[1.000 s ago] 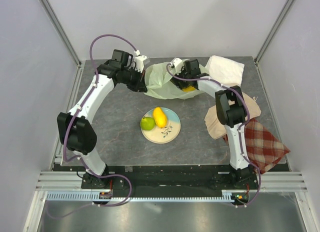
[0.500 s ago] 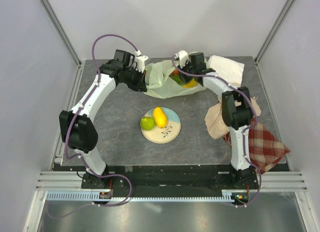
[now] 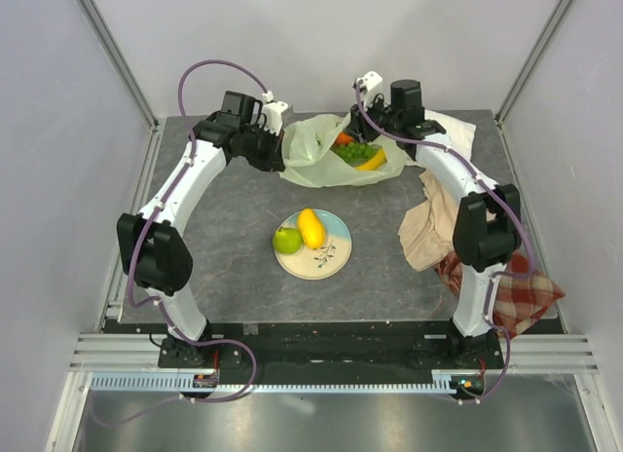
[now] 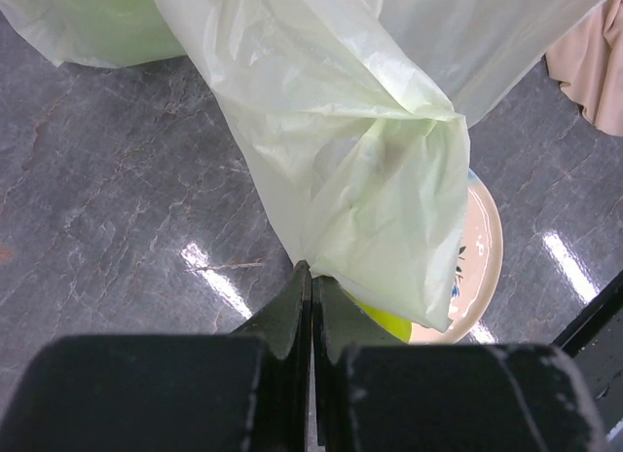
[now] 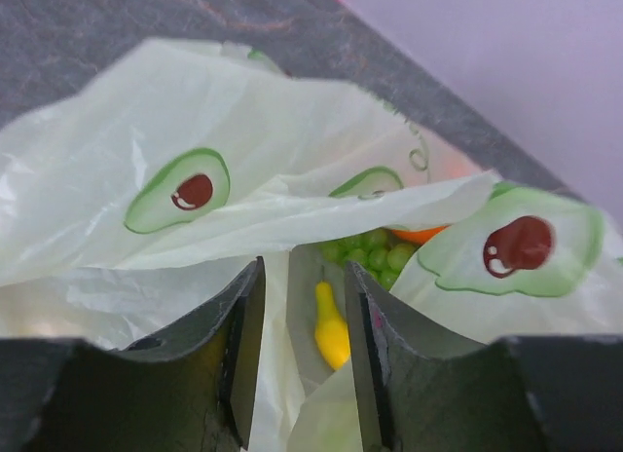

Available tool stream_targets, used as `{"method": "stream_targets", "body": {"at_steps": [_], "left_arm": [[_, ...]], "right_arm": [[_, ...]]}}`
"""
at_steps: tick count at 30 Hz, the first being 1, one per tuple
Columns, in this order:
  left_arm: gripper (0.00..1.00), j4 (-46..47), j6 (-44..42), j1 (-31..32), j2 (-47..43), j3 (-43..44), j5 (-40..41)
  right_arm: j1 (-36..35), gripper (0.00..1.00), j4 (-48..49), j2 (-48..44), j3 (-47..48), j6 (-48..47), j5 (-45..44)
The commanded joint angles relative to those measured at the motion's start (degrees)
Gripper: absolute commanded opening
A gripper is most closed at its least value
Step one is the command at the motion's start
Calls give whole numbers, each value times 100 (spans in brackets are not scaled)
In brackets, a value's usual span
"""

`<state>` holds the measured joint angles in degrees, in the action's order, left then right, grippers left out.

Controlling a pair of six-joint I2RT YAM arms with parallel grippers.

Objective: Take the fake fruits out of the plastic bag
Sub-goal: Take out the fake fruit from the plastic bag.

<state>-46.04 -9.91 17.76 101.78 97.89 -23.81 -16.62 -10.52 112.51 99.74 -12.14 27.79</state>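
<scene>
Top external view showed the plastic bag (image 3: pixel 321 168) far back on the table (image 3: pixel 224 228), grapes (image 3: pixel 352 152) and banana (image 3: pixel 372 162) inside; your left hand (image 4: pixel 311 277) pinched its film tight, your right hand (image 5: pixel 304 277) hung parted above, holding nothing.

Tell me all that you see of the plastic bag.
The plastic bag is thin, crinkled, translucent pale green film printed with avocado halves. It lies at the far side of the table, mouth open, showing grapes, a banana and an orange fruit inside. The left gripper has its jaws shut on one edge.
</scene>
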Motion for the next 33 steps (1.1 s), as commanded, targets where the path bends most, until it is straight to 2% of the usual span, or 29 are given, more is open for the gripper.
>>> {"method": "stream_targets", "body": {"at_steps": [1, 6, 9, 11, 13, 17, 24, 26, 29, 30, 32, 33], "left_arm": [[2, 174, 68, 35, 18, 275, 131], [2, 201, 51, 35, 26, 257, 184], [2, 192, 95, 35, 26, 257, 175], [2, 201, 104, 35, 35, 257, 158], [2, 201, 121, 35, 70, 257, 131], [2, 201, 147, 35, 176, 310, 44], [2, 192, 95, 43, 229, 293, -9], [2, 192, 86, 43, 202, 257, -1], [2, 183, 77, 43, 167, 213, 43], [1, 192, 86, 43, 167, 213, 52], [2, 192, 68, 43, 185, 213, 96], [2, 192, 68, 43, 185, 213, 105]], "right_arm": [[-52, 44, -160, 631, 97, -104, 165], [-43, 47, -117, 492, 72, -341, 297], [-60, 53, -125, 569, 10, -517, -62], [-69, 63, -90, 763, 62, -509, -510], [-69, 73, -64, 1226, 352, -404, -756], [-61, 79, -204, 2133, 1421, 27, -1389], [-60, 89, -37, 3328, 2356, 520, -2118], [-78, 88, -55, 3557, 2549, 476, -2278], [-104, 82, -326, 3812, 2769, 257, -2304], [-96, 73, -449, 3848, 2874, 239, -2235], [-104, 61, -433, 3805, 2832, 160, -2173], [-96, 51, -459, 3787, 2823, 151, -2147]]}}
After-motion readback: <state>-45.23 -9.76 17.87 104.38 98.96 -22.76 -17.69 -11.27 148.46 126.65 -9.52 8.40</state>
